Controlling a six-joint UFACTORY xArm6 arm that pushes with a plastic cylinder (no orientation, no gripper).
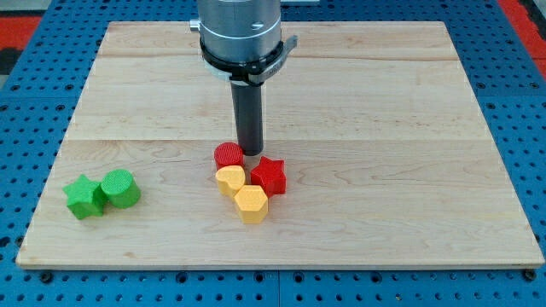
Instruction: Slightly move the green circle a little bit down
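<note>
**Tip at the central cluster; green circle not yet reached.**
My tip [249, 152] rests on the bench [384, 128] just beside the red circle [228, 155], well apart from the green circle [121, 188], which sits upright at the view's lower left, touching the green star [84, 197]. Being round, it shows no long axis or heading. The whole push appears to remain. No claw is fitted, so none is spread or pressed together.

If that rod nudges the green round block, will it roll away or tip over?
Probably neither. The green circle stands on a flat end and looks squat, so it should slide on the smooth board. It touches the green star, which may shift too. My tip is far off, by the red circle.
</note>
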